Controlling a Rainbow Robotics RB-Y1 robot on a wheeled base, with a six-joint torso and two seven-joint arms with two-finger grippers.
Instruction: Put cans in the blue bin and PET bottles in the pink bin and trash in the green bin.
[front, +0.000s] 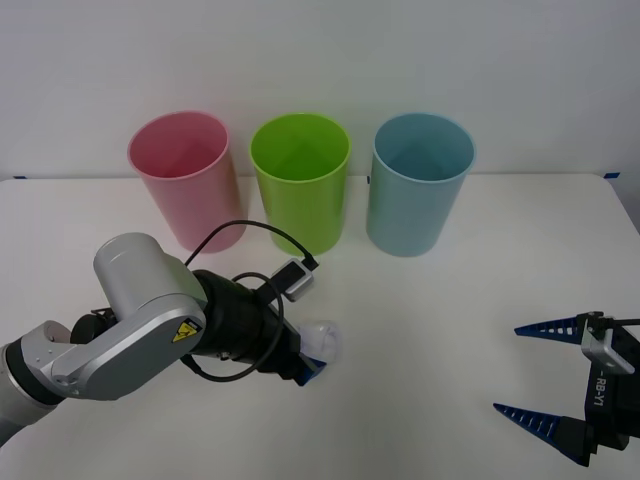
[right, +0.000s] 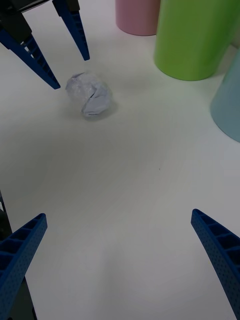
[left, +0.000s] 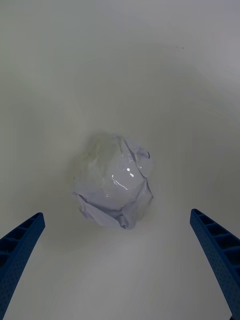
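Observation:
A crumpled whitish wad of trash (front: 324, 338) (right: 90, 95) (left: 114, 187) lies on the white table in front of the green bin (front: 300, 180) (right: 200, 35). My left gripper (front: 315, 362) (right: 71, 72) (left: 117, 214) is open well above the table, over the wad and not touching it. The pink bin (front: 185, 175) (right: 137, 15) stands left of the green one and the blue bin (front: 420, 185) (right: 227, 110) stands right of it. My right gripper (front: 508, 368) (right: 118, 215) waits open and empty at the near right. Cans and PET bottles are out of view.
The three bins stand upright in a row along the back of the white table (front: 450, 300). A black cable (front: 250, 228) loops over the left wrist near the pink bin's base. A wide stretch of bare table separates the wad from the right gripper.

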